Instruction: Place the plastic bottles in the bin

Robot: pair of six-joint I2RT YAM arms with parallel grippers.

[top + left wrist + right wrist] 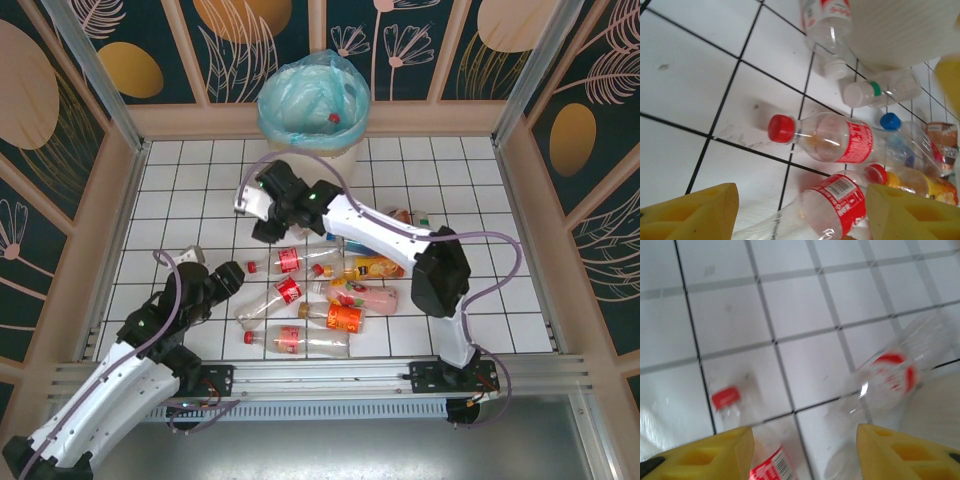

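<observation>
Both left tool (802, 200) and right tool (805, 432) gape above clear, red-capped, red-labelled bottles (832, 140).

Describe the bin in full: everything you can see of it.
The bin is round and looks like off-white plastic. It is lined with a light blue translucent bag that folds out over its rim. It stands upright on the tiled floor at the far side, close to the back wall. At least one red-capped bottle lies inside, on the bag.
</observation>
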